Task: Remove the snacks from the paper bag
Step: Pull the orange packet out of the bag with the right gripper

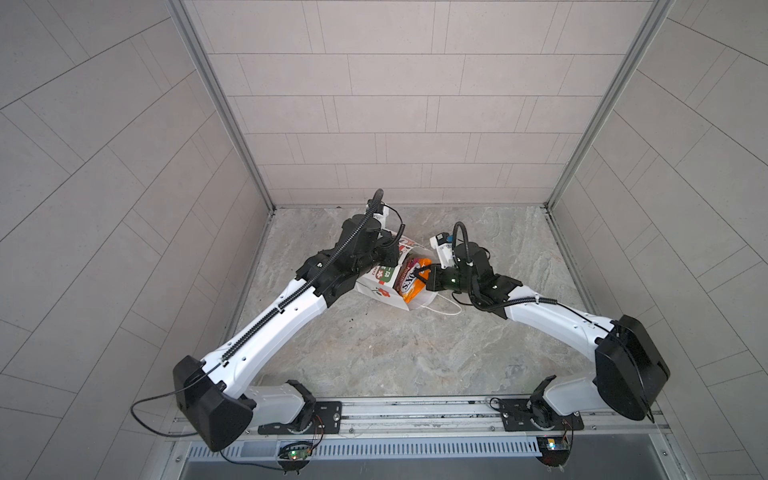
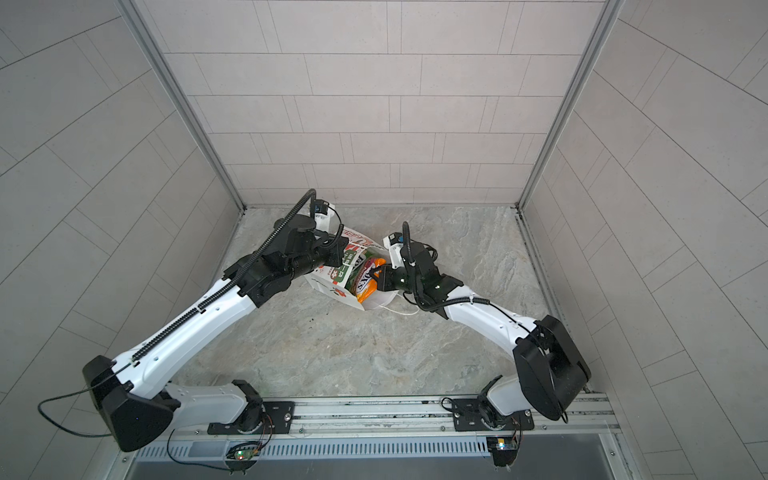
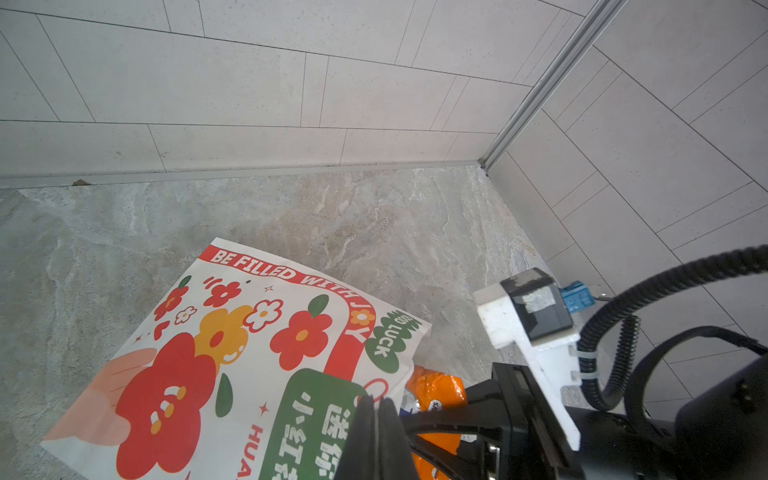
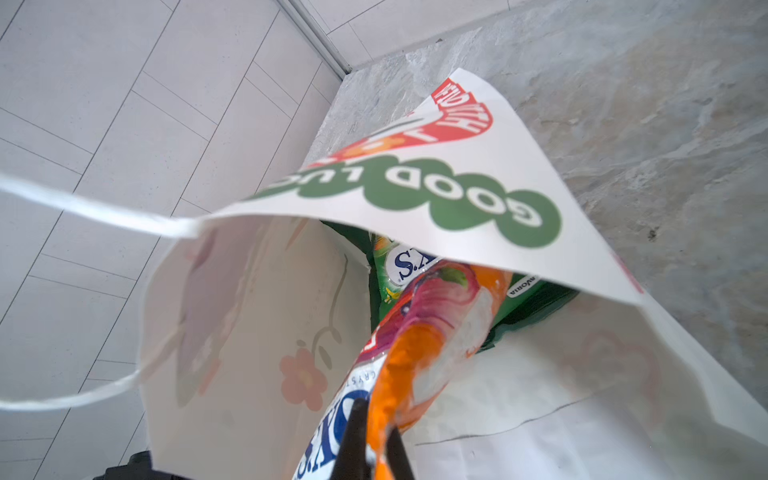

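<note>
The white paper bag (image 1: 376,286) (image 2: 328,282), printed with red flowers, lies on its side with its mouth towards the right arm. My left gripper (image 3: 376,411) is shut on the bag's upper rim (image 3: 395,361) and holds that panel up. My right gripper (image 4: 376,419) (image 1: 424,278) is at the mouth, shut on an orange-pink FOX'S pouch (image 4: 419,345) (image 1: 409,276) that sticks halfway out. Deeper inside lie a green FOX'S pouch (image 4: 399,257) and a dark green packet (image 4: 536,307), mostly hidden under the raised panel.
The bag rests on a marble floor (image 1: 395,353) enclosed by tiled walls (image 1: 395,124) at the back and sides. One white string handle (image 1: 444,309) trails on the floor under the right arm; another (image 4: 83,208) hangs in the air. A metal rail (image 1: 415,411) runs along the front.
</note>
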`<state>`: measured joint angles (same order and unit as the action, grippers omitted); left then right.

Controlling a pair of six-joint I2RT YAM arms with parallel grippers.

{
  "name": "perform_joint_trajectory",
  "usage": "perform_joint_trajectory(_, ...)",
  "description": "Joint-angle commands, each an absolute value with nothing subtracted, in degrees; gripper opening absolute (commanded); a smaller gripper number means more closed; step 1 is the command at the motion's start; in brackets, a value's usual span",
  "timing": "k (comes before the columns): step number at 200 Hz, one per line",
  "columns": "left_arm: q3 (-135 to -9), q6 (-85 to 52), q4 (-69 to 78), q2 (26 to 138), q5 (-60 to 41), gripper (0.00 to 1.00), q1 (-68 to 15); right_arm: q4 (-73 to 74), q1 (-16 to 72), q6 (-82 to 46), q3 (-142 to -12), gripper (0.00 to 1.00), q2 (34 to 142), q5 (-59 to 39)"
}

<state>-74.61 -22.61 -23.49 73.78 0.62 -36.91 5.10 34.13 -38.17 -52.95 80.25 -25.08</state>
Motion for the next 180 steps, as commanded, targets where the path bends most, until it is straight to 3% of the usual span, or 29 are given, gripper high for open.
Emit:
perform_joint_trajectory(1, -73.83, -22.68, -23.79, 71.86, 3.05, 0.00, -37.10, 1.82, 33.52, -35.41, -54.26, 0.00, 76.69, -27.51)
perform_joint_trajectory(96, -73.60, -22.38, -23.66, 71.77, 3.87, 0.00, -37.13, -7.83, 28.72, -31.52, -56.47, 0.00, 62.40, -30.91)
perform_joint_trajectory(180, -73.39, -21.23, -23.91, 70.76, 2.42, 0.00, -37.15, -14.98, 13.46, -29.13, -59.54, 0.00, 55.96, -36.32)
